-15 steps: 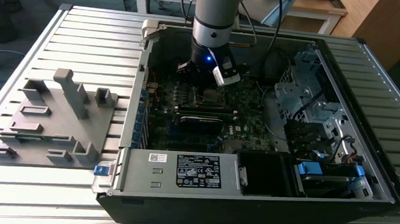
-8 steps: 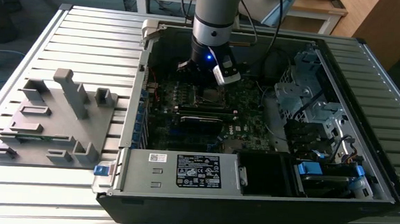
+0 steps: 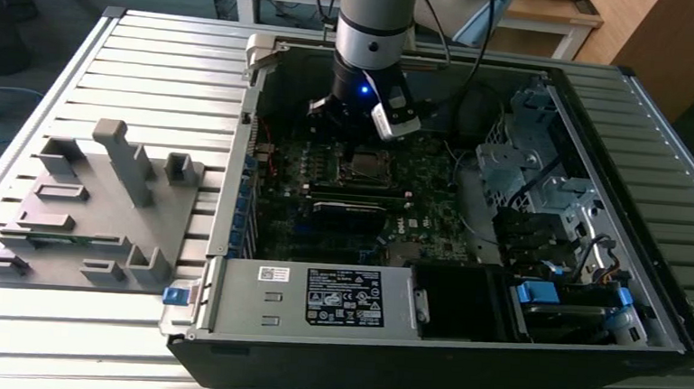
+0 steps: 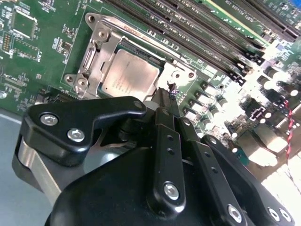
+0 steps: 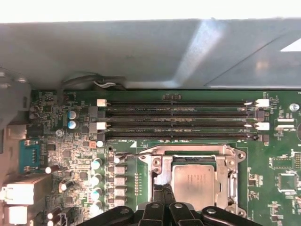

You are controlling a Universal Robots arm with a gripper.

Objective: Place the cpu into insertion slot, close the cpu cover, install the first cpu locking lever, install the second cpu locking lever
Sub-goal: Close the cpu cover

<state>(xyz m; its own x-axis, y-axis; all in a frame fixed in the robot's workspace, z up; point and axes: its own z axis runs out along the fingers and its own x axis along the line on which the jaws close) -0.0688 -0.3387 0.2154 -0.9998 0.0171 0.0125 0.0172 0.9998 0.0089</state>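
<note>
— Where does our cpu (image 4: 129, 77) sit?
— In the insertion slot (image 5: 194, 162), cpu cover (image 4: 96, 52) down over it, mid-motherboard (image 5: 263, 202).
— And our gripper (image 4: 165, 94)?
— Pressed together at the cover's edge; we reckon a narrow tip pushes better there

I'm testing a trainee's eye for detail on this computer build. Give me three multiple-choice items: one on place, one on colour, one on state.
1. Where is the chip? A on the grey tray; B in the socket; C on the power supply.
2. What colour is the board? A blue; B red; C green.
3. How is the metal frame? A down over the chip; B standing upright; C taken off.
Answers: 1 B, its silver top shows inside the socket; 2 C, green in both wrist views; 3 A, it lies flat around the chip's edges.
</note>
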